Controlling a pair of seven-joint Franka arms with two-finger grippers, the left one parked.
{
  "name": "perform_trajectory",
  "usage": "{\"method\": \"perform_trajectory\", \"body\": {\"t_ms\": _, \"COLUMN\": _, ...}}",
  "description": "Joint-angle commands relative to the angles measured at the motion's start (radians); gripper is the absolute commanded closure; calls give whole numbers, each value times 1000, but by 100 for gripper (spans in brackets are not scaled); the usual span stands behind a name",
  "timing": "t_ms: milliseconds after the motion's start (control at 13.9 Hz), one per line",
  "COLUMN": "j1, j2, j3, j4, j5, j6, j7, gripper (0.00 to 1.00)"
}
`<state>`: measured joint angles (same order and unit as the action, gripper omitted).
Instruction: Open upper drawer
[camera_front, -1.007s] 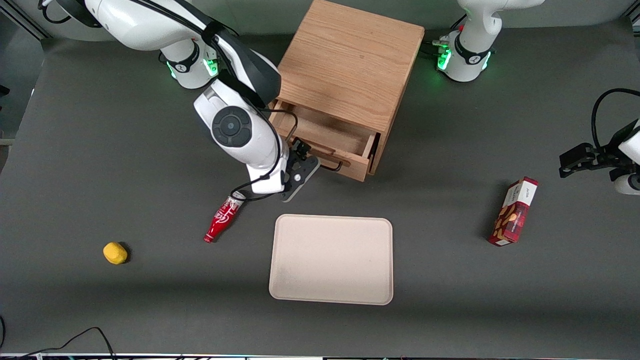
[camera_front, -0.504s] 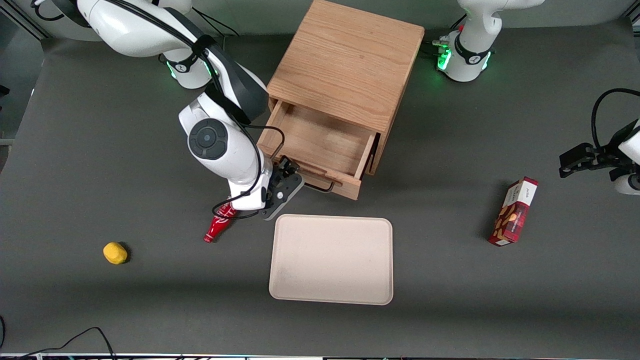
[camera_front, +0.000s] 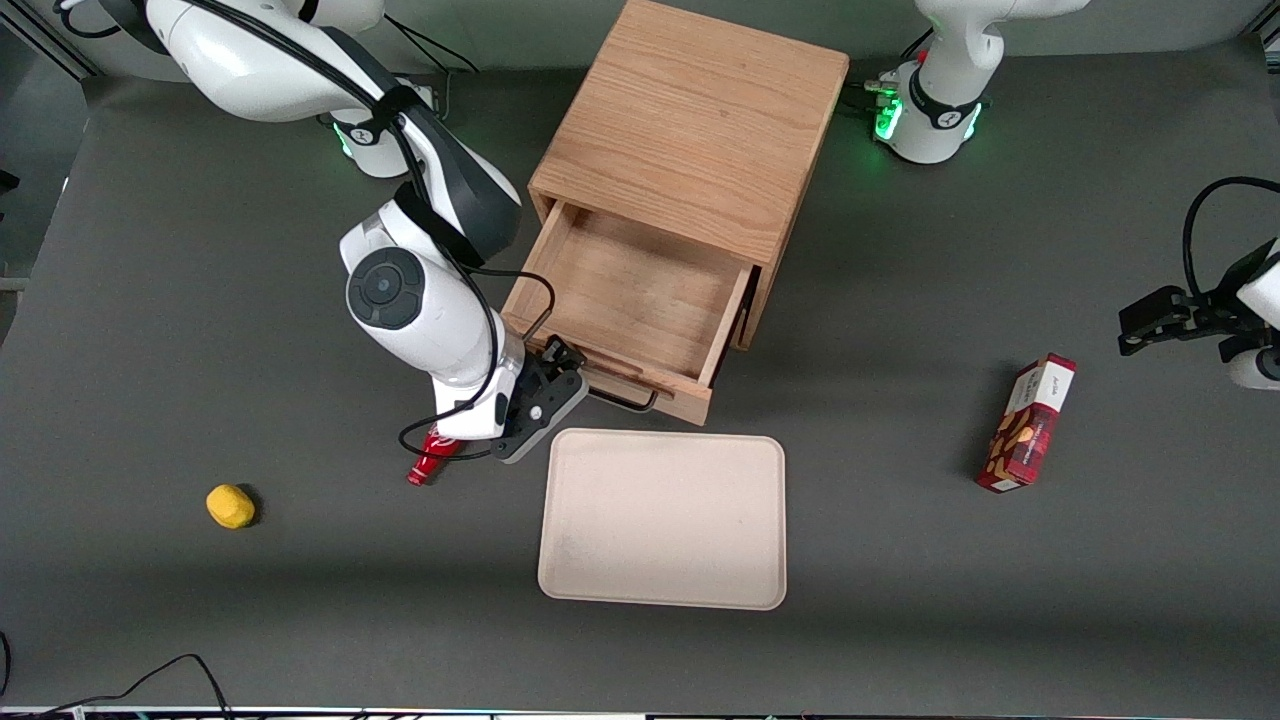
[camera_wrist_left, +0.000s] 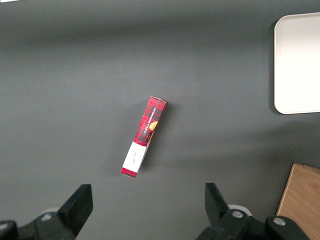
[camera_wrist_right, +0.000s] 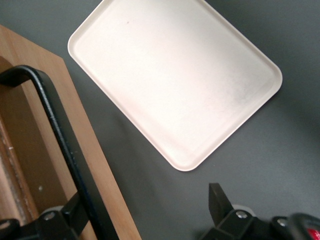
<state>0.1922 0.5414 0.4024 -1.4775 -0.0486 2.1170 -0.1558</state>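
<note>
Nearest the front camera lies the cream tray (camera_front: 662, 519), with a yellow lump (camera_front: 230, 506) and a red bottle (camera_front: 430, 459) toward the working arm's end of the table. Just past the tray's edge, the upper drawer (camera_front: 640, 300) of the oak cabinet (camera_front: 690, 130) stands pulled well out, its bare wood-grain floor showing and its light front panel carrying a thin black wire handle (camera_wrist_right: 65, 145). The gripper (camera_front: 560, 365) sits at the handle's end nearer the working arm, its fingers spread apart, one finger (camera_wrist_right: 75, 212) against the bar, not clamping it.
</note>
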Motion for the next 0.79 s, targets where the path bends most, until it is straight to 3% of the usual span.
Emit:
{"method": "perform_trajectory", "body": {"t_ms": 0, "j1": 7, "j2": 9, "j3": -33, "j4": 20, "j5": -4, "j6": 78, "j7": -4, "gripper": 0}}
{"method": "perform_trajectory", "body": {"t_ms": 719, "j1": 7, "j2": 12, "j3": -76, "j4": 54, "j5": -4, "j6": 81, "j7": -13, "gripper": 0}}
